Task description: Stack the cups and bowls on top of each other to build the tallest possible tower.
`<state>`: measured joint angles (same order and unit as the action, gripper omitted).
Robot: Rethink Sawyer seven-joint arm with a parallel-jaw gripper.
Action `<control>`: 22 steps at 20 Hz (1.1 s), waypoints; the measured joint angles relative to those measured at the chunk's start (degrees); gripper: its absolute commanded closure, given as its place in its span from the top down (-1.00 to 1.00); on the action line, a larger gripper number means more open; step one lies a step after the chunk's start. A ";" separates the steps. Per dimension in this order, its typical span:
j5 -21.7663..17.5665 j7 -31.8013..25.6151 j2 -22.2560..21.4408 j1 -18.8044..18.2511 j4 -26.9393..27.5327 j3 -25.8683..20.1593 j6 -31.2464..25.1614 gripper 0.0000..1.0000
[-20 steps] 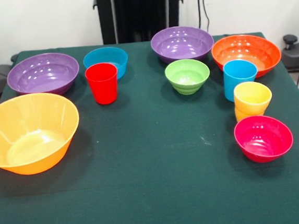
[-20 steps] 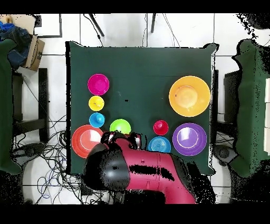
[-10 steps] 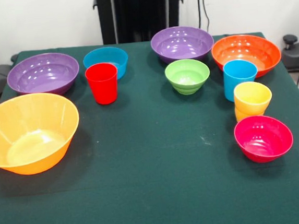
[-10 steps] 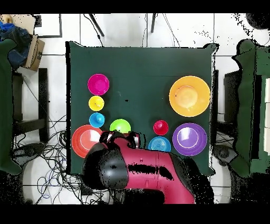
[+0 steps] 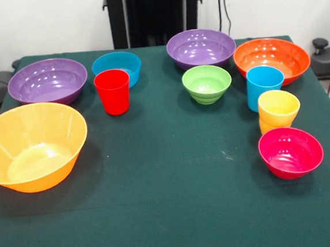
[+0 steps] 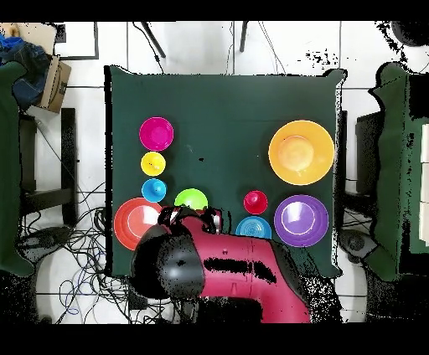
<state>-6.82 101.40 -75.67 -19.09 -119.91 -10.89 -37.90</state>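
All cups and bowls stand apart on the green table. The red cup stands before the blue bowl. The sky blue cup and the yellow cup stand at the right. The bowls are large yellow-orange, two purple, blue, ribbed green, orange and magenta. My arm shows only in the overhead view, drawn back over the table's edge. Its gripper end is near the green bowl and hides one purple bowl.
The black pedestal stands at the table's far side. Chairs or stands flank the table. A box lies on the floor at one corner, and cables run beside the robot's base.
The cups and bowls have not moved. The arm's red body has shifted very slightly in the overhead view.
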 measured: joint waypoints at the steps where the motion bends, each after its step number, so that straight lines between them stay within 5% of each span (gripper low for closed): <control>1: 0.00 0.00 -0.02 -0.06 0.01 -0.07 0.00 1.00; 22: -0.01 0.00 -1.11 -0.23 0.00 -0.43 0.00 1.00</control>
<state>-6.83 101.40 -76.78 -19.32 -119.91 -11.32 -37.90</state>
